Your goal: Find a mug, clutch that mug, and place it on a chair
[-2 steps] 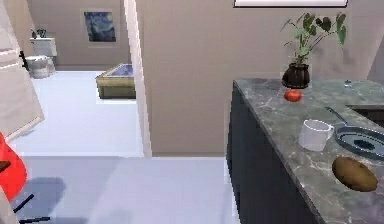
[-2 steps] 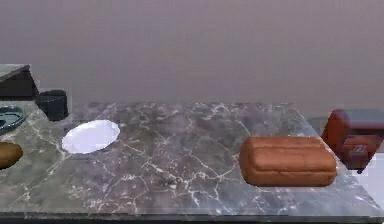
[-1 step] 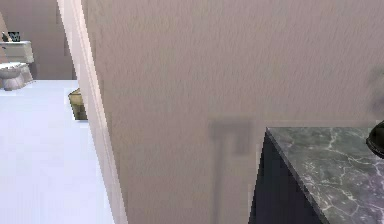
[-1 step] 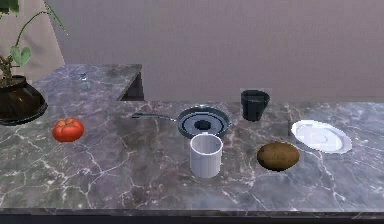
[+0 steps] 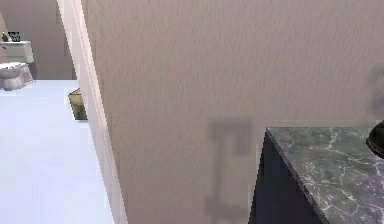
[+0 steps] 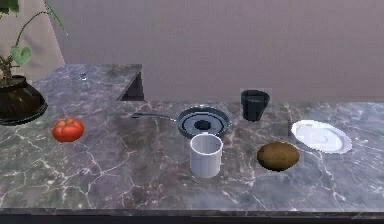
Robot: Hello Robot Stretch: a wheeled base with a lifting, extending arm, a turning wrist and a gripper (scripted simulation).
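A white mug [image 6: 206, 155] stands upright on the grey marble counter [image 6: 120, 175], near its front edge in the arm side view. Farther back and a little to the right stands a dark cup [image 6: 254, 104], also upright. Just behind the mug lies a dark frying pan [image 6: 203, 123] with its handle pointing left.
On the counter also lie a red tomato [image 6: 68, 129], a brown round lump [image 6: 278, 156], a white plate [image 6: 320, 136] and a potted plant [image 6: 15, 95]. In the forward view a beige wall [image 5: 200, 90] is close ahead, with the counter's corner [image 5: 330, 170] at right. A doorway at left shows a toilet [image 5: 12, 72] and pale floor [image 5: 40, 160].
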